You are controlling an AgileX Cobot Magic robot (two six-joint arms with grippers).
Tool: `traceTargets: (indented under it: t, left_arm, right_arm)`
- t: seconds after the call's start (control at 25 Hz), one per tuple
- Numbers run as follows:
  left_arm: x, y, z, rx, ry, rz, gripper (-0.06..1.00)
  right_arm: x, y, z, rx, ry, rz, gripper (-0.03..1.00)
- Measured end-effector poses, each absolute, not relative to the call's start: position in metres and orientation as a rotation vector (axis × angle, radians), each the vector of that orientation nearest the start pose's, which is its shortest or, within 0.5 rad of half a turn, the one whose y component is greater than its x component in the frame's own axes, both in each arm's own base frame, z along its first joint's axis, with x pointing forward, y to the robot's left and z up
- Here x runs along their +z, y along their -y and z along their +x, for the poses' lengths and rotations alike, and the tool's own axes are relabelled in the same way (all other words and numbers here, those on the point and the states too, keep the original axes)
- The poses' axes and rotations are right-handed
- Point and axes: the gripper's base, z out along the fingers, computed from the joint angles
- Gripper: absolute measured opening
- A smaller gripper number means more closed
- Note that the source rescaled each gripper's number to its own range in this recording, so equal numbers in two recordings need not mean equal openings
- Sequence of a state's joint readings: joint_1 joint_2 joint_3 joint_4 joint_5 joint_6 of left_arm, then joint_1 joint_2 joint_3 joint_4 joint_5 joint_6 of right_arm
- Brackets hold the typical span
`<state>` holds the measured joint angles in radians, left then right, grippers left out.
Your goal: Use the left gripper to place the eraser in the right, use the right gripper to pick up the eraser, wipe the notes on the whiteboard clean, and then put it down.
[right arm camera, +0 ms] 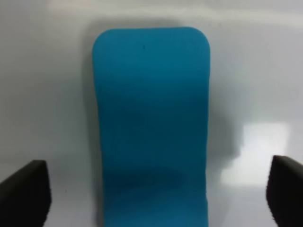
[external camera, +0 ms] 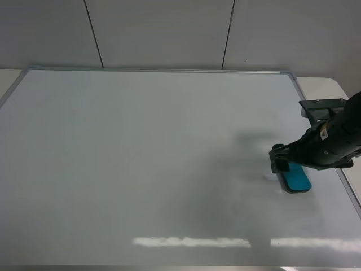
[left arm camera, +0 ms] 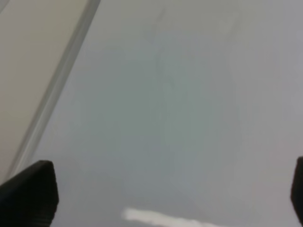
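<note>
1. A small teal block eraser with rounded corners is seen lying flat on the big shiny white whiteboard with a thin silver frame, close to the board's right edge and a little below the middle of that edge.

2. The black two-finger right gripper is held right over the eraser's far end. In the right wrist view its jaws are spread wide, with a fingertip on each side of the eraser and a gap of white board seen between each tip and the block. The eraser is not gripped.

3. The eraser is probably laid there because the wiping looks finished and it is being put down near the arm's own side.

4. No black marker notes can be found on the board. Only faint grey smudges are seen near the eraser.

5. The left gripper is open too, and nothing is held between its tips. Only bare board and a strip of the silver frame are shown under it.

6. The left arm is not seen in the high view. Most of the right arm is cut off at the picture's edge, and the eraser's dark felt underside is hidden.
</note>
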<state>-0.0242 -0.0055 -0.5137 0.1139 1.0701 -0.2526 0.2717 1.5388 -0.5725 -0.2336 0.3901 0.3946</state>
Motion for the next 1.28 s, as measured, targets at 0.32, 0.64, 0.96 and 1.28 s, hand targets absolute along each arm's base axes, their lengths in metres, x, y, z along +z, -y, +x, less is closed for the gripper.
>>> traceTargets:
  t: [0.32,0.64,0.96,1.28]
  left_arm:
    - [0.281,-0.009,-0.008,-0.038,-2.015,-0.238,1.00]
    - [0.281,-0.009,-0.008,-0.038,-2.015,-0.238,1.00]
    - [0.281,-0.009,-0.008,-0.038,-2.015,-0.238,1.00]
    - [0.281,-0.009,-0.008,-0.038,-2.015,-0.238,1.00]
  right_arm:
    - [0.141,-0.055,0.228,-0.024,-2.816,-0.114,1.00]
    - [0.152,-0.055,0.226,-0.013,-2.773,-0.127,1.00]
    - [0.245,-0.049,0.201,0.096,-2.310,-0.193,1.00]
    - [0.336,-0.021,0.103,0.143,-1.758,-0.170,1.00]
